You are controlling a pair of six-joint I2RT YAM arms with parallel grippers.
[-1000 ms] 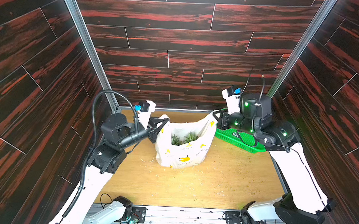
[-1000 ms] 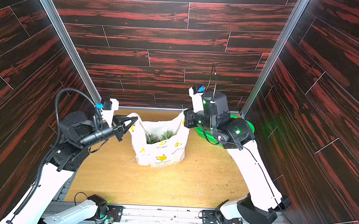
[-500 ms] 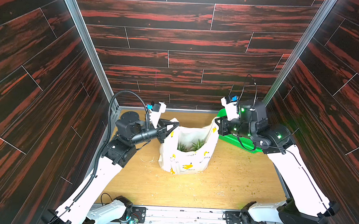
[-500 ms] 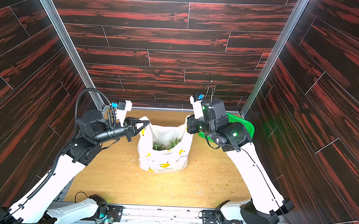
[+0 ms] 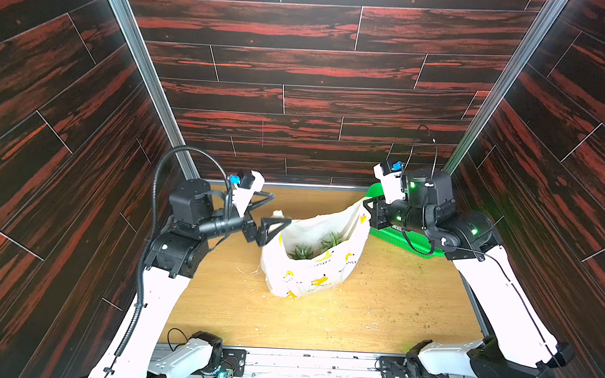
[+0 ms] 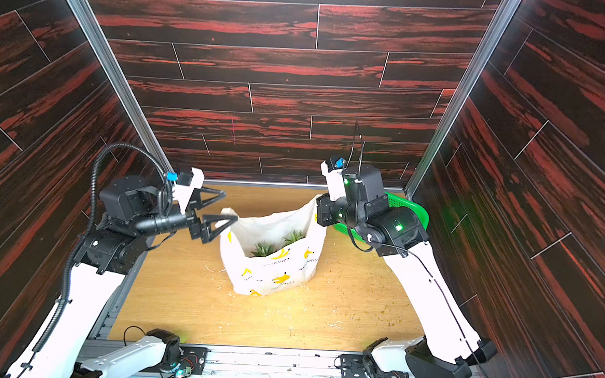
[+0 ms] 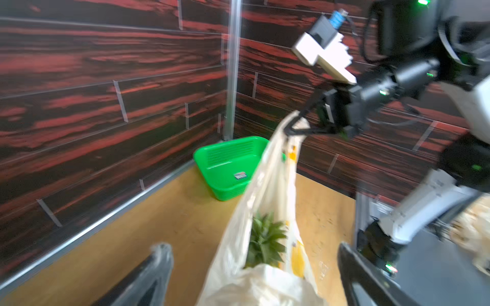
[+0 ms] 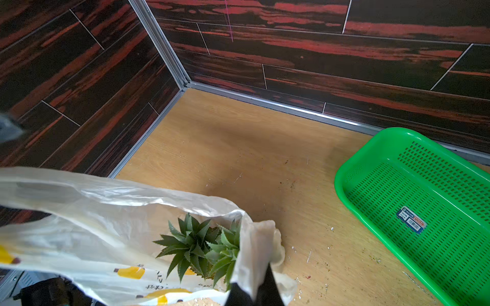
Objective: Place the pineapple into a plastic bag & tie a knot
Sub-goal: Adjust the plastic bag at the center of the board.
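The white plastic bag (image 5: pixel 311 268) printed with yellow bananas stands mid-table, mouth up. Two green leafy crowns of pineapple (image 5: pixel 303 252) stick up inside it, also clear in the right wrist view as pineapple (image 8: pixel 196 246). My left gripper (image 5: pixel 281 209) is open, and the bag's left handle lies loose between its wide-spread fingers (image 7: pixel 156 265). My right gripper (image 5: pixel 366 204) is shut on the bag's right handle and holds it up; the right wrist view shows white plastic pinched in the right gripper (image 8: pixel 250 288). No knot is in view.
A green perforated basket (image 5: pixel 401 237) sits at the back right corner, partly under my right arm. Dark panelled walls close in the left, back and right sides. Small crumbs and straw bits lie around the bag on the wooden table (image 5: pixel 376 318).
My left gripper has opened and let go of the bag's left handle. Both arms dipped slightly before that; the right gripper kept its hold.
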